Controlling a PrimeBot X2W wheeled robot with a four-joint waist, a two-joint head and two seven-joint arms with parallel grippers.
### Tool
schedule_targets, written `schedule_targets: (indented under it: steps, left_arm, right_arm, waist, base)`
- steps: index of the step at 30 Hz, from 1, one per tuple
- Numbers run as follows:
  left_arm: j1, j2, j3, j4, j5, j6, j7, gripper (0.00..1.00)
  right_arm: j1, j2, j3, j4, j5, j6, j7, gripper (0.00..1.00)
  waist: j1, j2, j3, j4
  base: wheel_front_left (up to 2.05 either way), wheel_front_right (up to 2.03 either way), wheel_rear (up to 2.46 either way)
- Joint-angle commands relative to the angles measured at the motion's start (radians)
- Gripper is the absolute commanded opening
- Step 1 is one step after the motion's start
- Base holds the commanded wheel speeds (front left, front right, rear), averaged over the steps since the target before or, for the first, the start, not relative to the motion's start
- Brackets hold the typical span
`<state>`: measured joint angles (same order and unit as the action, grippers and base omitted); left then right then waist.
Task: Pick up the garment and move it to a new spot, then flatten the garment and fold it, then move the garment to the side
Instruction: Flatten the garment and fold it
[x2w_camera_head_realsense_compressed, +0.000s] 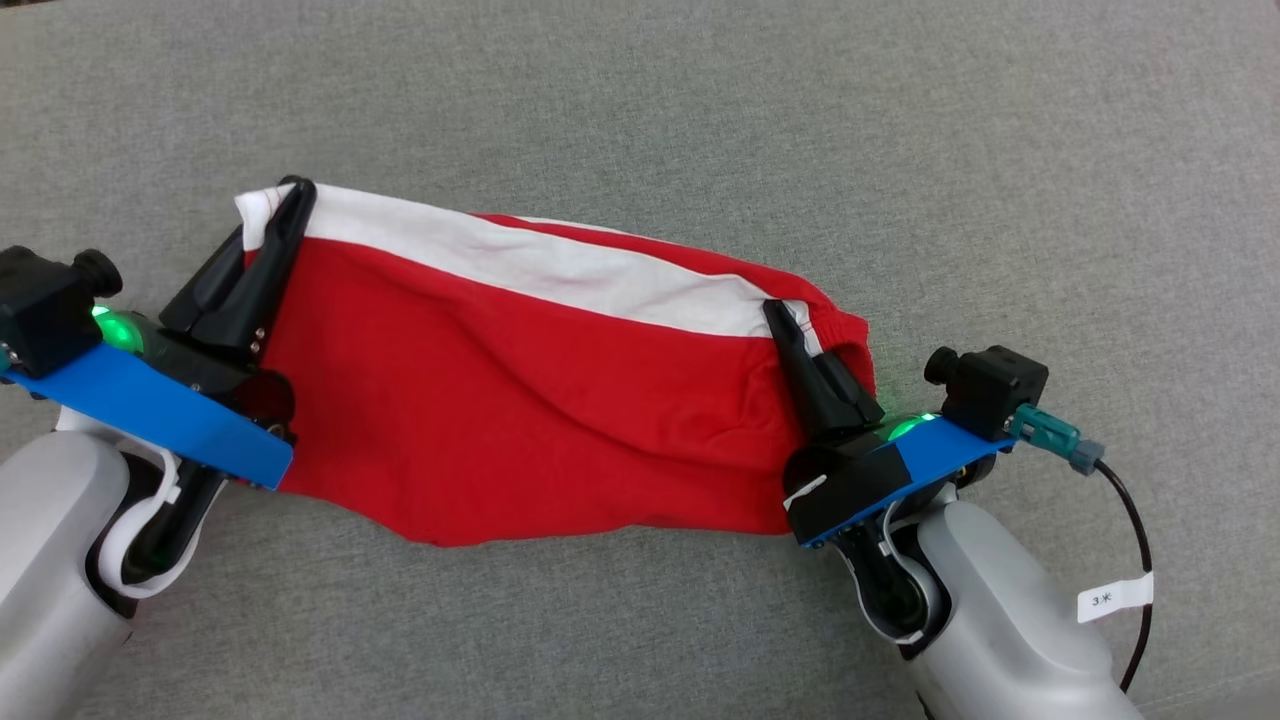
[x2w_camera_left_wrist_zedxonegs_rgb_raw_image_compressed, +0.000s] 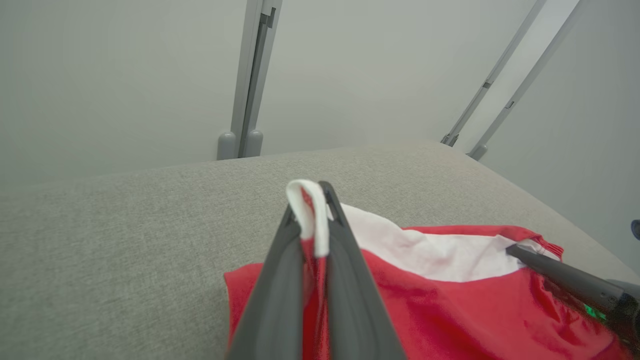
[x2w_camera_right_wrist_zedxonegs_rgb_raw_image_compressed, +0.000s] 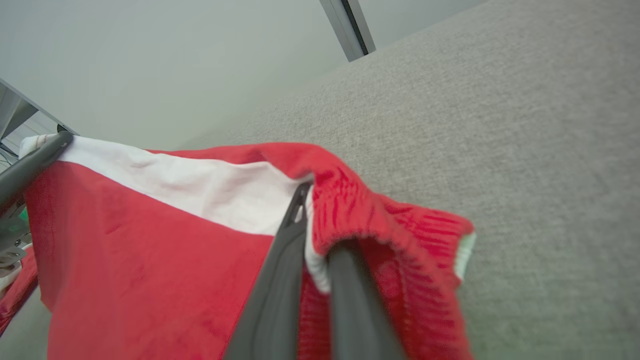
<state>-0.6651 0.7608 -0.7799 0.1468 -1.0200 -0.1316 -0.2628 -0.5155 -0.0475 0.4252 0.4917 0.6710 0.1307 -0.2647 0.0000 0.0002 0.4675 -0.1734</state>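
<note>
- Garment (x2w_camera_head_realsense_compressed: 520, 420): red with a white band along its far edge, spread wide across the grey fabric surface (x2w_camera_head_realsense_compressed: 640, 100), roughly centre of the head view.
- Left gripper (x2w_camera_head_realsense_compressed: 293, 188): fingers pressed together on the garment's left corner. White hem is pinched between them and loops over the tips in the left wrist view.
- Right gripper (x2w_camera_head_realsense_compressed: 778, 308): fingers closed on the garment's right end, where the white band meets the ribbed red cuff. In the right wrist view the ribbed part drapes over one finger.
- White band runs fairly taut from one gripper to the other, sloping down toward the right in the head view.
- Red body falls toward the robot with soft wrinkles. Its near edge is uneven, and I can't tell if it rests on the surface or hangs just above.
- Both wrists show a blue plate and a green light.
- Black cable (x2w_camera_head_realsense_compressed: 1140, 560) with a white label (x2w_camera_head_realsense_compressed: 1115, 598) runs off the right wrist.
- Grey metal post (x2w_camera_left_wrist_zedxonegs_rgb_raw_image_compressed: 250, 75) stands beyond the surface's far edge, against a pale wall.
</note>
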Motion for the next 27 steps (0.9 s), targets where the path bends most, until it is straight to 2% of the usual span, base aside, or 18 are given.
schedule_targets:
  steps: [1, 6, 15, 16, 17, 18, 27]
  left_arm:
    - [-0.016, -0.011, 0.018, 0.004, -0.003, 0.001, -0.003, 0.00]
    - [0.002, -0.040, 0.036, 0.030, 0.001, 0.001, -0.003, 0.00]
    - [0.003, -0.047, 0.049, 0.112, 0.011, 0.001, -0.003, 0.00]
    - [0.000, -0.051, 0.052, 0.117, 0.014, 0.001, -0.003, 0.07]
    - [-0.002, -0.055, 0.057, 0.123, 0.017, 0.001, -0.003, 0.79]
    - [0.000, -0.060, 0.061, 0.133, 0.020, 0.002, -0.003, 1.00]
    - [0.066, -0.110, 0.089, 0.192, 0.034, 0.001, -0.003, 1.00]
  right_arm:
    - [-0.010, -0.007, -0.004, 0.008, 0.010, 0.000, 0.001, 0.00]
    - [-0.011, -0.008, -0.002, 0.007, 0.013, 0.000, 0.001, 0.00]
    - [-0.002, -0.007, -0.011, -0.009, 0.020, 0.000, 0.001, 0.00]
    - [-0.002, -0.007, -0.018, -0.010, 0.022, 0.000, 0.001, 0.05]
    - [-0.001, -0.007, -0.022, -0.009, 0.022, 0.000, 0.001, 0.79]
    - [0.000, -0.007, -0.025, -0.007, 0.021, 0.000, 0.001, 1.00]
    - [0.039, -0.007, -0.095, 0.044, -0.070, 0.000, 0.001, 1.00]
  waist:
    - [0.0000, -0.0002, 0.005, -0.001]
    - [0.0000, -0.0002, 0.018, -0.014]
    - [0.0000, -0.0002, 0.011, -0.028]
    - [0.0000, -0.0002, 0.010, -0.028]
    - [0.0000, -0.0002, 0.009, -0.027]
    - [0.0000, -0.0002, 0.006, -0.025]
    - [0.0000, -0.0002, -0.041, -0.013]
  base:
    - [0.00, 0.00, 0.00]
    - [0.00, 0.00, 0.00]
    - [0.00, 0.00, 0.00]
    - [0.00, 0.00, 0.00]
    - [0.00, 0.00, 0.00]
    - [0.00, 0.00, 0.00]
    - [0.00, 0.00, 0.00]
